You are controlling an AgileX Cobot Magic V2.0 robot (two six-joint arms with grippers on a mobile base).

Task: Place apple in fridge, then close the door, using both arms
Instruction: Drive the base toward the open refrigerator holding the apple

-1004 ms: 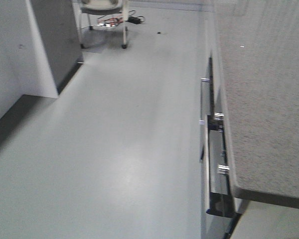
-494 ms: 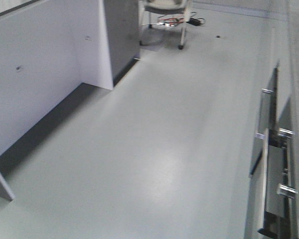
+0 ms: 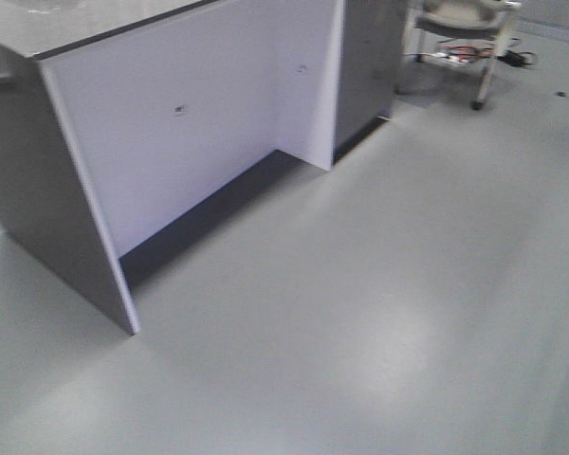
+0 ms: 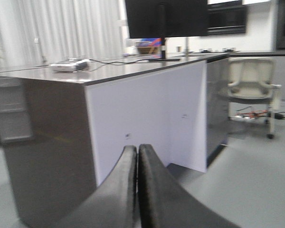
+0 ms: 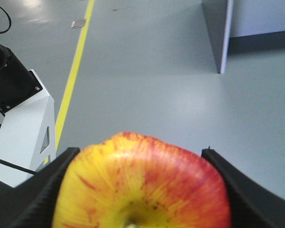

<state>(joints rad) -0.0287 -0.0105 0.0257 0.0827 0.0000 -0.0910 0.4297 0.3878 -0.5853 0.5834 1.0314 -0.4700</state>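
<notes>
Right gripper: clamped on the apple, red with yellow patches, gripped from both sides above the grey floor. Left gripper: fingers pressed together, holding nothing, facing a white-panelled counter. Office chair stands beyond.

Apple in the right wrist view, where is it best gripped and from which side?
Grip the apple across its widest middle, a finger on each flank, approaching from the stem end, as the right pincer does now. Its round, glossy skin curves away toward both ends, so an off-centre hold would likely slip.
</notes>
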